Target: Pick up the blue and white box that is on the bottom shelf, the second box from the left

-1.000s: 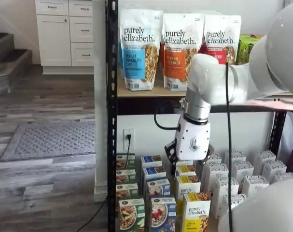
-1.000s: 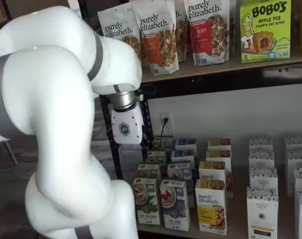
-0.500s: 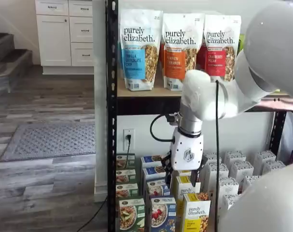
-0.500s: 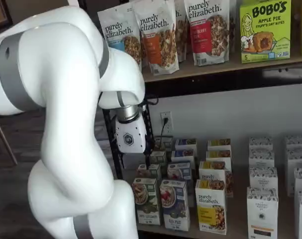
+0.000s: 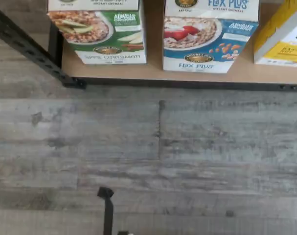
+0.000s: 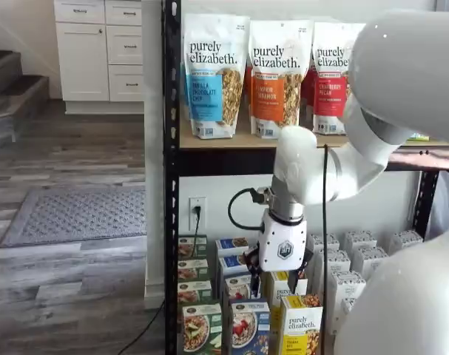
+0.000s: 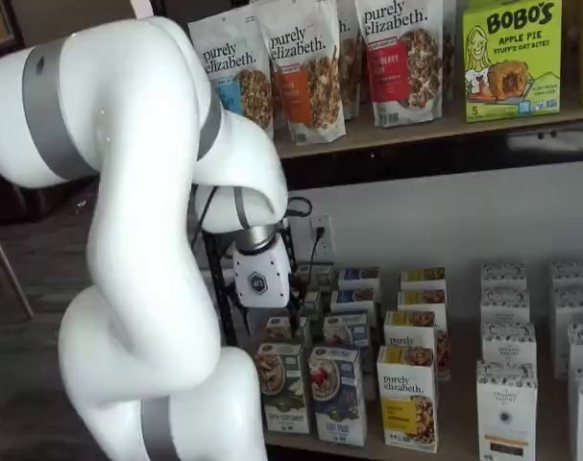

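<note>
I'm looking at the blue and white box (image 7: 337,394), berry bowl on its front, upright at the bottom shelf's (image 5: 138,73) front edge between a green carton (image 7: 282,387) and a yellow carton (image 7: 407,398). My end effector (image 6: 277,279) hangs in front of them, released, holding nothing.

Looks like a room in a home, set up like a little shop. Black rack (image 6: 171,185) full of granola bags (image 6: 213,74) and small boxes (image 7: 407,397). White cupboards (image 6: 98,48), stairs (image 6: 9,92), grey rug (image 6: 76,214), wood floor (image 5: 148,156).
</note>
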### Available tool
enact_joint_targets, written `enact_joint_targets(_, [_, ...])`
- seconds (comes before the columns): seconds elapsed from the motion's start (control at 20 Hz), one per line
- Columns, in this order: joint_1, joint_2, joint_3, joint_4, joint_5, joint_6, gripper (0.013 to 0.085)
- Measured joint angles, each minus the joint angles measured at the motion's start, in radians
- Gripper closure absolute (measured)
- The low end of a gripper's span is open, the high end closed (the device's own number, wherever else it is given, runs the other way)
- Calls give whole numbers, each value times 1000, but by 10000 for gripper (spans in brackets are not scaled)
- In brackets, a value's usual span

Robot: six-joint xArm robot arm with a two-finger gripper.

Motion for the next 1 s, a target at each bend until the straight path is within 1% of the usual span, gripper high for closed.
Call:
enact_joint_targets(0.35, [-13, 82, -4, -17, -102, -2, 130])
enact_joint_targets(0.7, [-22, 189, -35, -19, -178, -10, 130])
enact_joint_targets(0.75, [-24, 213, -44, -27, -193, -6, 130])
enact_joint_targets(0.9, [-28, 268, -63, -24, -233, -14, 130])
enact_joint_targets(1.0, [-31, 308, -79, -13, -258, -27, 130])
